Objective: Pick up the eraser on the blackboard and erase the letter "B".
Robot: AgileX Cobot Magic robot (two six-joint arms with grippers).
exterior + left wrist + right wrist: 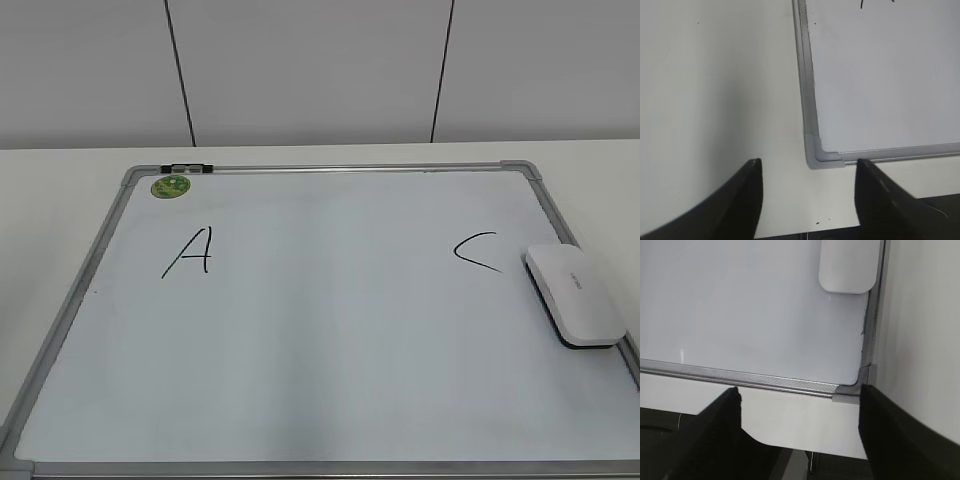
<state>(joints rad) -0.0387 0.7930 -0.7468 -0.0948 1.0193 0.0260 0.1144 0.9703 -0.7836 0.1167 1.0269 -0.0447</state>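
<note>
The blackboard is a glossy white board in a grey metal frame, lying flat on the table. No letter "B" shows on it; the middle of the board is blank. The white eraser lies on the board's right edge; its near end shows in the right wrist view. My left gripper is open and empty, over the table by the board's near left corner. My right gripper is open and empty, at the board's near right corner. Neither gripper shows in the exterior view.
A black "A" is at the board's left and a black "C" at its right, next to the eraser. A round green magnet sits at the far left corner. The table's front edge runs just under both grippers.
</note>
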